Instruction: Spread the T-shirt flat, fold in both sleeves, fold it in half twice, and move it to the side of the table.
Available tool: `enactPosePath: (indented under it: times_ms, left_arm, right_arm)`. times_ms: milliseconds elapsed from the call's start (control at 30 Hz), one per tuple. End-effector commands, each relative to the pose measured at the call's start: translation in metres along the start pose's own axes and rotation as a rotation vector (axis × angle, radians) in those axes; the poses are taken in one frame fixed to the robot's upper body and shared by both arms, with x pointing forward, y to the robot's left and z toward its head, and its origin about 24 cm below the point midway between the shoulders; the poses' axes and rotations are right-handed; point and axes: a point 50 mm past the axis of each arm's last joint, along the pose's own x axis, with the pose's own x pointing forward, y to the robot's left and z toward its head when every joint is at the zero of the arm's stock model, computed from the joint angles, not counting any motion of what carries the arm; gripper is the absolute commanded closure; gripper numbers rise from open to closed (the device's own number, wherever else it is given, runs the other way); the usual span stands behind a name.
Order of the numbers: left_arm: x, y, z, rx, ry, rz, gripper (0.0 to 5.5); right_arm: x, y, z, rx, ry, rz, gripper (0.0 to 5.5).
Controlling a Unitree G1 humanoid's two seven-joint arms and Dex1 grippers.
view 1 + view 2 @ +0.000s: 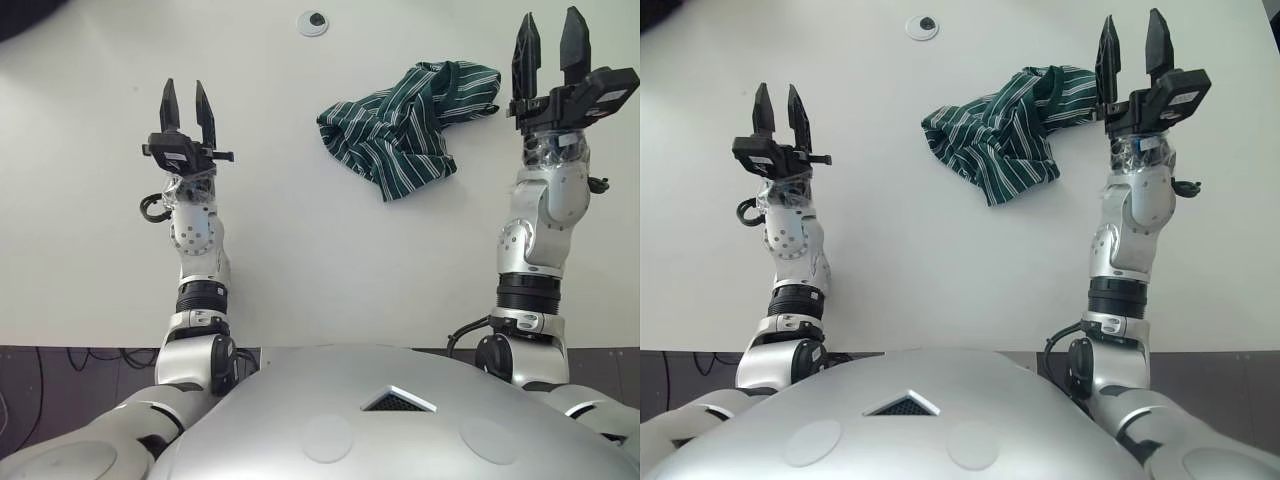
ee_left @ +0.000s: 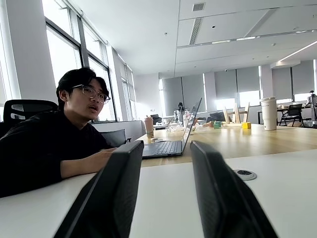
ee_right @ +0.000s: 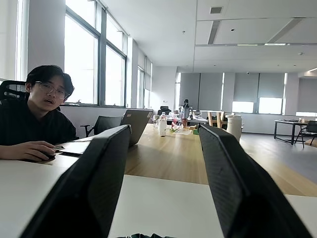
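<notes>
1. Table (image 1: 300, 280): white top. The near edge runs across in front of the robot, and both arms extend over it toward the far edge.

2. Left gripper (image 1: 184, 90): positioned over the left part of the table, about midway between the near and far edges. The fingers (image 2: 106, 198) point toward the far edge. State: released, with a clear gap between the two fingers and nothing in it. It is well apart from the T-shirt.

3. T-shirt (image 1: 405, 130): dark green with thin white stripes. It lies crumpled in a heap on the right half of the table, closer to the far edge than to the near one. It is not spread flat and no sleeve is folded. One lobe reaches toward the right edge, another toward the near edge.

4. Right gripper (image 1: 550, 25): positioned near the right edge, farther out than the left gripper. State: released, its fingers (image 3: 247, 193) parted and nothing between them. It sits just beside the right end of the T-shirt. It is not in contact with the cloth.

5. Round cable port (image 1: 313, 22): set into the tabletop at the far edge, beyond the T-shirt.

6. Beyond the far edge: a wooden table (image 2: 247, 141) carrying an open laptop (image 2: 171, 144) and a tall white cup (image 2: 269, 113).
</notes>
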Motion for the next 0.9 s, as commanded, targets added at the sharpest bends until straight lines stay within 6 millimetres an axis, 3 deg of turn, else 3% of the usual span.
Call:
enactPosePath:
  times_ms: [33,900]
  left_arm:
    - [0.001,-0.004,-0.004,-0.001,0.008,-0.015,3.81]
    - [0.001,-0.003,-0.004,0.005,-0.004,-0.014,3.81]
  right_arm:
    - [0.005,0.001,0.001,-0.007,-0.016,0.017,3.01]
    - [0.003,0.006,-0.018,-0.012,0.064,0.048,3.01]
